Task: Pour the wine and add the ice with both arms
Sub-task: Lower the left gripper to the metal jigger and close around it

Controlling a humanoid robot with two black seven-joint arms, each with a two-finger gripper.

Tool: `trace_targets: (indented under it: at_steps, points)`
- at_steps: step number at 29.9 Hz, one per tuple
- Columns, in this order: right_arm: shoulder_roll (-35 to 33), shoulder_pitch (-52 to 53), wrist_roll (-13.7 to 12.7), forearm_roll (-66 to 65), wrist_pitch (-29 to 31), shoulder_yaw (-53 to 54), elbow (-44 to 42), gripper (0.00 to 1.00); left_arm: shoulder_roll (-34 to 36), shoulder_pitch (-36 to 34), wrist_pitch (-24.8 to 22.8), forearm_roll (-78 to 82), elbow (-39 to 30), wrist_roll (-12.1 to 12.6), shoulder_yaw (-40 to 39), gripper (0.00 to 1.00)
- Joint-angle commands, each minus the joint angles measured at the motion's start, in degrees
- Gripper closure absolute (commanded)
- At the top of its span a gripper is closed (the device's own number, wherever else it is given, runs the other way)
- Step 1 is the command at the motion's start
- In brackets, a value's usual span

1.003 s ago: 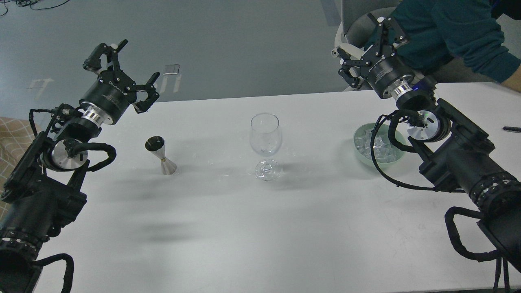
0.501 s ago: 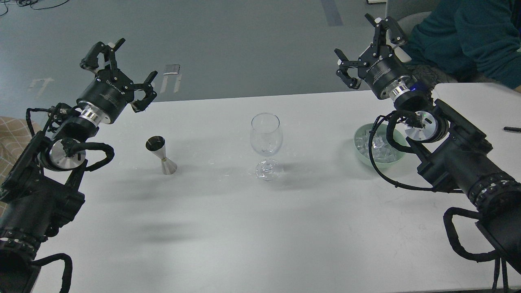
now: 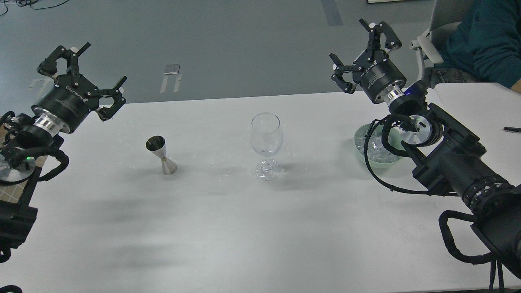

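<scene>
Both jaws spread, empty: left gripper [image 3: 83,71] raised up-left of upright jigger [image 3: 161,155], nearer it; right gripper [image 3: 362,53] above ice [image 3: 376,148] in bowl [image 3: 360,156]; glass [image 3: 266,140] between on surface [image 3: 244,228].

White lettering marks both the left hand [image 3: 83,69] and right hand [image 3: 362,53], too small to read

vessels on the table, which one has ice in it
The pale green bowl on the right, partly hidden behind the right arm, holds the ice. The wine glass in the middle looks empty, and the steel jigger on the left shows no ice.
</scene>
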Motion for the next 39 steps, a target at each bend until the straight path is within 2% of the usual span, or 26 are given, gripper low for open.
trace_targets:
  at_steps: [1,6,12,21,26,39]
  points:
    - [0.0,0.0,0.0,-0.1,0.0,0.0,0.0,0.00,-0.7,6.6,2.9,-3.5,-5.5,5.3,-5.8,0.07]
    - [-0.1,-0.2,0.0,-0.1,0.0,-0.2,-0.1,0.00,-3.9,17.4,3.5,-4.9,-12.5,6.9,-10.3,0.09]
    - [-0.1,0.1,0.0,-0.2,0.0,-0.2,-0.6,0.00,-9.4,24.1,4.5,-7.6,-16.8,8.2,-11.5,0.09]
    - [0.1,-0.3,0.0,-0.3,0.0,-0.3,-0.6,0.00,-16.8,26.0,10.6,-7.3,-15.5,8.5,-11.1,0.08]
    - [0.0,-0.3,0.0,-0.3,0.0,-0.3,-0.5,0.00,-19.7,25.9,10.6,-6.9,-13.2,8.6,-11.6,0.07]
    - [0.4,-0.3,0.0,-0.3,0.0,-0.4,-0.6,0.00,-20.9,23.0,10.2,-6.8,-5.5,8.2,-11.5,0.06]
